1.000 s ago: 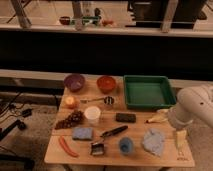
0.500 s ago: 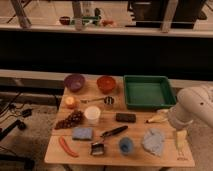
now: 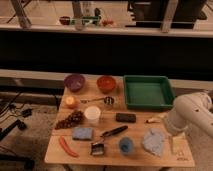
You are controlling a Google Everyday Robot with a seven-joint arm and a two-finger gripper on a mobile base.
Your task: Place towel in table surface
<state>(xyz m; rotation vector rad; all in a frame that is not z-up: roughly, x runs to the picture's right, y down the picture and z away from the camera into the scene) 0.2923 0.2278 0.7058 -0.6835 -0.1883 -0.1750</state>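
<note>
- Camera view: my pincer (image 3: 175, 139) hung open over the near right corner of the table (image 3: 137, 131).
- The towel (image 3: 153, 141) lay crumpled just left of it.

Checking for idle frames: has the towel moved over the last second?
No. The towel stays in the same spot in front of the green tray; the gripper hangs just right of it.

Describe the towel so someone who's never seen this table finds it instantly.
Start at the light wooden table and go to its lower right corner in the camera view, in front of the green tray. The towel lies there, between the small blue cup and the gripper under the white arm. It's the only crumpled, pale blue-grey cloth; the blue sponge further left is flat and rectangular.
</note>
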